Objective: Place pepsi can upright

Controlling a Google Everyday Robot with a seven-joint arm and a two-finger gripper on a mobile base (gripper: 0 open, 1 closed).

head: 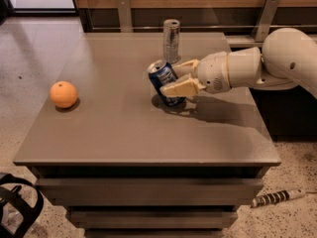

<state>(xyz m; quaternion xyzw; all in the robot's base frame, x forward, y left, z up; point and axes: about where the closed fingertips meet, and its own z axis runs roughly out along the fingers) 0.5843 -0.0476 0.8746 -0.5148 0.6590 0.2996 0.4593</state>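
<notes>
The pepsi can (163, 81) is dark blue with white markings and a silver top. It stands on the grey table (119, 128) near its middle, tilted a little to the left. My gripper (179, 78) reaches in from the right and its cream fingers (178, 88) are shut around the can's body. The white arm stretches back to the right edge of the view.
A taller, slim silver can (171, 39) stands upright just behind the pepsi can. An orange (64, 94) lies at the table's left side. Metal brackets stand against the wooden wall at the back. A cable lies on the floor at lower right.
</notes>
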